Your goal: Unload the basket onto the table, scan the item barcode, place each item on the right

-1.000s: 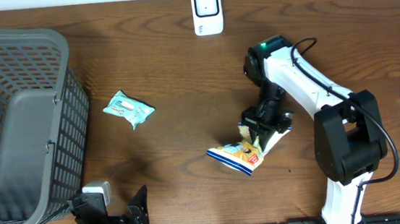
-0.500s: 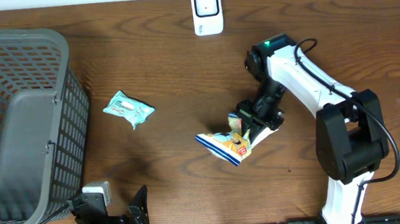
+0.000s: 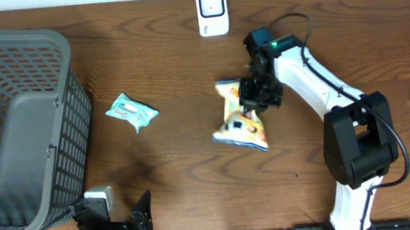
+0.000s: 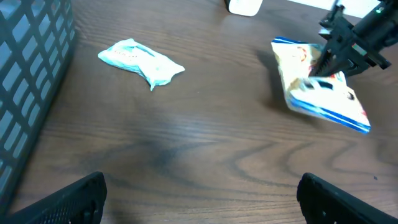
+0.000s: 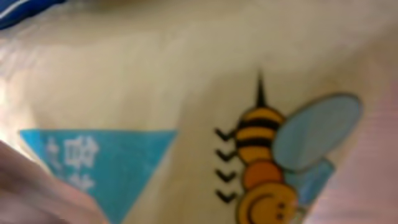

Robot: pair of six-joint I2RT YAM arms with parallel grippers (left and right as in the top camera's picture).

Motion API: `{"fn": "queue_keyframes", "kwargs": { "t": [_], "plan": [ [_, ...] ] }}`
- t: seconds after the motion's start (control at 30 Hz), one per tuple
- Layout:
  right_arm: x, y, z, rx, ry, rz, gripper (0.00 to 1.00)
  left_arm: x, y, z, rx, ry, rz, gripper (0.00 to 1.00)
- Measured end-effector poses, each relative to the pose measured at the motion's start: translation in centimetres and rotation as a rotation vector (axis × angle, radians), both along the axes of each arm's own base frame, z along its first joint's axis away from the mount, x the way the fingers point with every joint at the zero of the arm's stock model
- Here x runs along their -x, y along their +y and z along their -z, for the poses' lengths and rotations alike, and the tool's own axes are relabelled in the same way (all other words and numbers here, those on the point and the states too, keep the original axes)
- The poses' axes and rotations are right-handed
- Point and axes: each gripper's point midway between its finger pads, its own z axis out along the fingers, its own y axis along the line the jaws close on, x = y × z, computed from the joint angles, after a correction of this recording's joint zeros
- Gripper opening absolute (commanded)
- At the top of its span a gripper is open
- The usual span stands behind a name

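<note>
The right hand (image 3: pixel 250 102) is clamped shut on a yellow-and-blue snack bag (image 3: pixel 241 124), holding it near the middle of the table (image 3: pixel 181 177), some way short of the white scanner (image 3: pixel 211 11). The left hand (image 3: pixel 122 220) sits wide open at the near edge.

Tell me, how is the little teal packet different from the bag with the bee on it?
The teal packet lies loose on the table, touched by nothing; the bee bag is pinched in the right gripper. The teal packet is clearly smaller than the bee bag. The teal packet is one pale colour; the bee bag is cream and yellow with a blue edge. Both are soft sealed wrappers.
</note>
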Motion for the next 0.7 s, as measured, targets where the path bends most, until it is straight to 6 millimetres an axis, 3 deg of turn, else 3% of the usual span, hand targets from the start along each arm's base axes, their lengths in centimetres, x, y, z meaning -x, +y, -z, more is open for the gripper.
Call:
{"fn": "queue_keyframes", "kwargs": {
  "t": [0.1, 0.17, 0.3, 0.43, 0.57, 0.7],
  "plan": [
    [0.6, 0.3, 0.1, -0.008, -0.07, -0.323, 0.19, 0.0, 0.0, 0.0, 0.0, 0.0, 0.0, 0.98],
    [0.9, 0.2, 0.2, 0.011, -0.099, -0.465, 0.99, 0.0, 0.0, 0.0, 0.0, 0.0, 0.0, 0.98],
    [0.2, -0.7, 0.5, 0.084, -0.155, -0.628, 0.99, 0.0, 0.0, 0.0, 0.0, 0.0, 0.0, 0.98],
    [-0.4, -1.6, -0.2, 0.146, -0.163, -0.65, 0.99, 0.0, 0.0, 0.0, 0.0, 0.0, 0.0, 0.98],
    [-2.1, 0.1, -2.7, 0.136, -0.252, -0.665, 0.99, 0.0, 0.0, 0.0, 0.0, 0.0, 0.0, 0.98],
    [-1.0, 3.3, -3.8, 0.143, -0.307, -0.762, 0.99, 0.0, 0.0, 0.0, 0.0, 0.0, 0.0, 0.98]
  ]
}}
